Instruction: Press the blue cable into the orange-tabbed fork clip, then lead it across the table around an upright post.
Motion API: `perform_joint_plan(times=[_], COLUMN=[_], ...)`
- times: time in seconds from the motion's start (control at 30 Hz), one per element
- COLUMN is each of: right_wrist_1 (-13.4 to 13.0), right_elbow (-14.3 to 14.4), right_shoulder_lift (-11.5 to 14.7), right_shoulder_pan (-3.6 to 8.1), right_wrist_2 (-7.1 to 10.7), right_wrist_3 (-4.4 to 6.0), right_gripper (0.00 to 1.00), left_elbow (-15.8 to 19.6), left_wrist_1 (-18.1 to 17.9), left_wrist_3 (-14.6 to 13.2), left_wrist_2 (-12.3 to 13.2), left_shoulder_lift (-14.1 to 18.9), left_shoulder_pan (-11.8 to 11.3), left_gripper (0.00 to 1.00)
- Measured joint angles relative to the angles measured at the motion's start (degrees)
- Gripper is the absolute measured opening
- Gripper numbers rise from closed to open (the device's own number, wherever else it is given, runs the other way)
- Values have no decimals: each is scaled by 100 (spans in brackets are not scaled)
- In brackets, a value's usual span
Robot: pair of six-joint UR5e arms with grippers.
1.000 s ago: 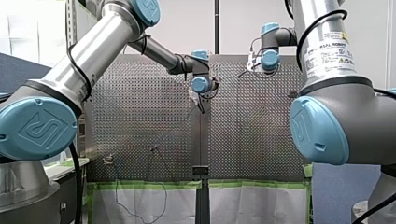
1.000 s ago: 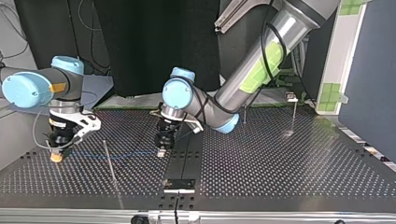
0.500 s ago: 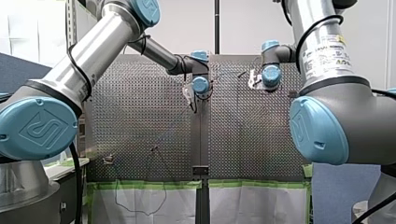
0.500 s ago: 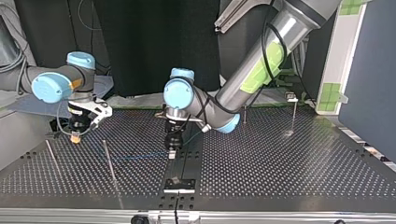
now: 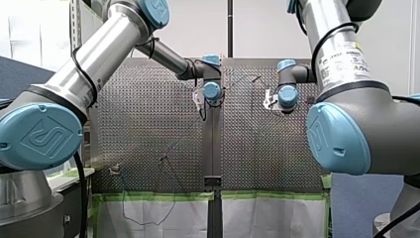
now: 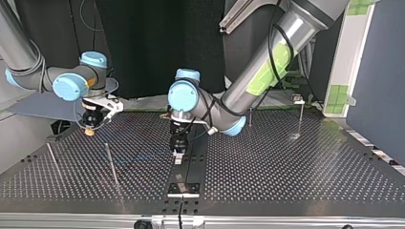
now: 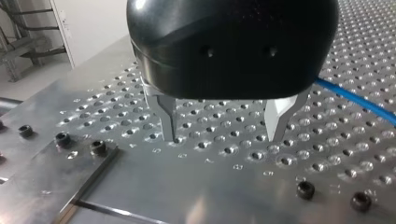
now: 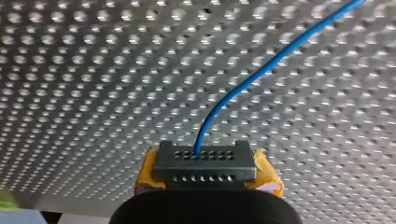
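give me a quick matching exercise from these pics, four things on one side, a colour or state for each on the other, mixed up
Things:
1 left hand
2 right hand
3 cable
4 table

Colours or states:
a blue
b holding the dark block on the cable
c perforated metal
d open, nothing between its fingers

Pairs: 1-d, 2-b, 3-a, 4-c

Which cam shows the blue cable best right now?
Right wrist view: the blue cable runs clearly from my right gripper out over the table. Left wrist view shows only a short stretch beside my left gripper. Top and front views barely show it.
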State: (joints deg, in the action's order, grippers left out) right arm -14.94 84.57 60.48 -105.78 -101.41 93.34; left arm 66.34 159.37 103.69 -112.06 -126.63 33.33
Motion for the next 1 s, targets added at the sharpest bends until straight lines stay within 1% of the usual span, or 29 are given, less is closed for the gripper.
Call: perform_joint_plan(times=[0.03,0.17,0.23,0.4,0.47,0.6,0.7,0.77,0.87,1.0], right_wrist_1=[-6,-79,-158,-309,-376,-602,-780,-886,-1060,-1282], right_elbow=[9,88,143,280,354,584,719,756,850,1041], right_shoulder_lift=[-38,-180,-247,-459,-516,-650,-742,-767,-856,-1047], right_shoulder_pan=[2,17,38,127,161,229,253,260,269,283], right_wrist_2=[-4,-16,-15,-21,-18,5,13,13,-24,-136], right_wrist_3=[-2,-6,-12,-64,-63,-19,-4,-2,41,127], right_gripper=[0,0,0,0,0,0,0,0,0,0], left_elbow=[-5,-44,-74,-114,-106,-81,-64,-58,-47,-28], left_wrist_1=[14,58,93,207,260,297,303,305,306,306], left_wrist_3=[8,21,25,28,28,28,31,39,55,61], left_wrist_2=[51,252,339,425,440,463,501,542,594,621], left_shoulder_lift=[-1,-2,-4,-7,-14,-34,-38,-39,-39,-40], left_shoulder_pan=[0,0,1,2,1,1,1,5,13,16], left_gripper=[100,100,100,100,100,100,100,100,100,100])
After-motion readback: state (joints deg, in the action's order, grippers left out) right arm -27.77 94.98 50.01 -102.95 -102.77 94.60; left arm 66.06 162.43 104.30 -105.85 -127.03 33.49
